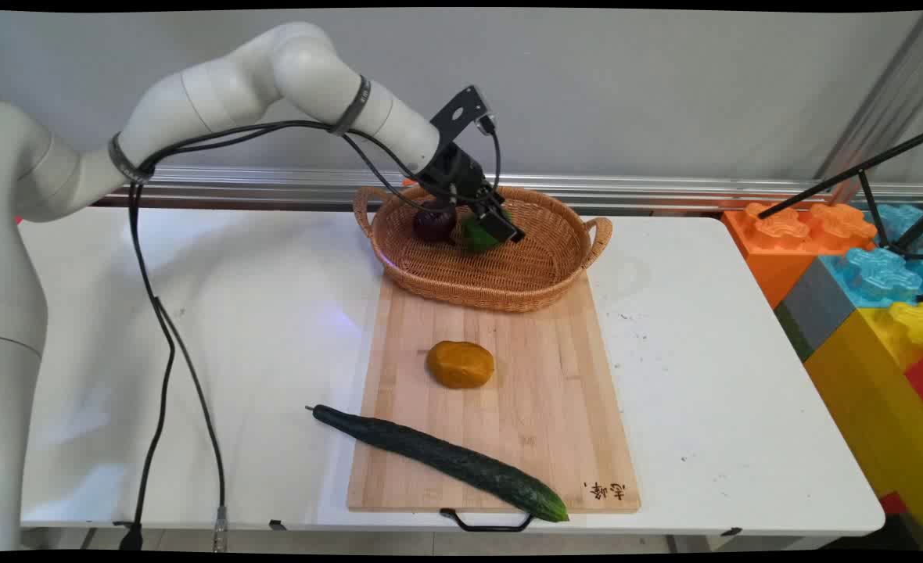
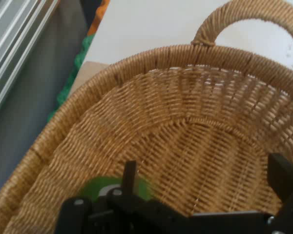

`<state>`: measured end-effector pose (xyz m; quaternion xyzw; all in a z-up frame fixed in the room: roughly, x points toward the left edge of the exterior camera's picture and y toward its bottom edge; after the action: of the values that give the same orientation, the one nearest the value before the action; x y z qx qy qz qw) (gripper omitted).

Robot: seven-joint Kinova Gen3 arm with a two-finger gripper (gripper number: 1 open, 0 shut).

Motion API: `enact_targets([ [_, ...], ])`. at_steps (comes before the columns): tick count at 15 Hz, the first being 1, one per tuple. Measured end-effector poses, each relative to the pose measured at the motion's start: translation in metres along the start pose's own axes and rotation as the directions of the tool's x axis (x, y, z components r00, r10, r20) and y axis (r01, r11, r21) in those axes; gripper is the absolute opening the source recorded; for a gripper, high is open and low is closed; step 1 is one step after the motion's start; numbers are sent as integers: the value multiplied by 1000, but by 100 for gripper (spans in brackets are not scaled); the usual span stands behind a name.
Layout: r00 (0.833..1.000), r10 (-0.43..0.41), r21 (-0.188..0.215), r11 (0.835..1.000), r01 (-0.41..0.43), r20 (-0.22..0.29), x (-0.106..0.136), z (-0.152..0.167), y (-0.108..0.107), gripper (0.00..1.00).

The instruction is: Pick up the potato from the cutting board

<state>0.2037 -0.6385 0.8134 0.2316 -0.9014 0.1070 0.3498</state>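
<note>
Bench (image 1: pixel 274 328): white, spanning the frame under a plain grey wall with a metal rail along its back edge.
Room: orange, blue, yellow and grey toy blocks (image 1: pixel 860 289) stacked at right; black tripod legs (image 1: pixel 868 188) at upper right.
Cutting board (image 1: pixel 540 422): pale wood, centre of frame, long side running from the near edge toward the wall.
Wicker basket (image 1: pixel 508 281): oval, two handles, resting on the board's far end, upper centre.
Hand (image 1: pixel 501 223): lowered inside the basket, fingers spread apart, gripping nothing.
Green vegetable (image 1: pixel 475 234): in the basket, directly under and touching or just beside the hand; seen in the hand view (image 2: pixel 105 187) at bottom left, partly hidden by the linkage.
Dark purple vegetable (image 1: pixel 434 224): in the basket, just left of the green one.
Orange-yellow lump (image 1: pixel 461 364): on the board, centre, well apart from the hand.
Cucumber (image 1: pixel 438 460): dark green, long axis running diagonally from left of centre to lower centre, stem end off the board's left edge, other end at the board's near edge.
</note>
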Motion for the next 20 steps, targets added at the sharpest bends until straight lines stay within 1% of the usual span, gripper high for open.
enact_targets([
  [2, 1000, -18, -17, 1000, 18, -12, 5, 0, 4, 100],
  [4, 999, -22, -36, 999, 21, -33, 13, -9, 10, 100],
  [6, 999, -14, -47, 999, 12, -47, 21, -27, 18, 100],
  [8, 999, -4, -56, 998, 2, -43, 24, -46, 26, 100],
  [11, 1000, 24, -86, 996, -24, -2, 20, -93, 41, 100],
  [13, 998, 55, -123, 991, -50, 37, 12, -128, 50, 100],
  [15, 994, 85, -159, 984, -74, 64, 2, -154, 58, 100],
  [18, 987, 128, -219, 970, -105, 92, -18, -180, 69, 100],
  [20, 982, 161, -258, 957, -130, 102, -34, -186, 76, 100],
])
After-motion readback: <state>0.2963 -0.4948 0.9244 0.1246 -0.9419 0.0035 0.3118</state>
